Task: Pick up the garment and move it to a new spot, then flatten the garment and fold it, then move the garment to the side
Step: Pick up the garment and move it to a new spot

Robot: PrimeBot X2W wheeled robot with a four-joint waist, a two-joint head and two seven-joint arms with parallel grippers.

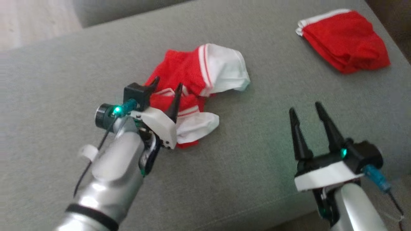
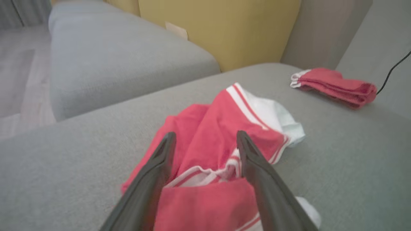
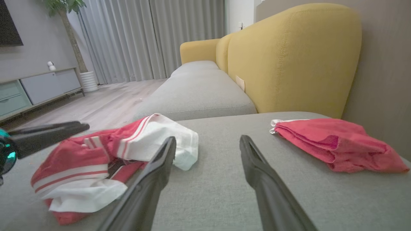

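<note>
A crumpled red and white garment [image 1: 196, 86] lies in a heap in the middle of the grey sofa cushion [image 1: 257, 154]. My left gripper [image 1: 167, 84] hovers over its near left part, open, fingers apart with red cloth showing between them but not pinched. In the left wrist view the garment [image 2: 221, 134] spreads out under the open left gripper [image 2: 205, 139]. My right gripper [image 1: 306, 109] stands open to the right of the heap, above bare cushion, holding nothing. The right wrist view has the garment [image 3: 106, 154] at left of the open right gripper [image 3: 208, 141], with a left fingertip [image 3: 48, 130] over it.
A second red garment [image 1: 345, 40], folded, with a white band, lies at the cushion's far right corner [image 2: 334, 85] [image 3: 337, 144]. Another grey seat [image 3: 196, 93] and a yellow backrest [image 3: 289, 54] stand beyond. A black cable [image 2: 393, 69] runs behind the folded garment. Wood floor [image 1: 29, 19] lies left.
</note>
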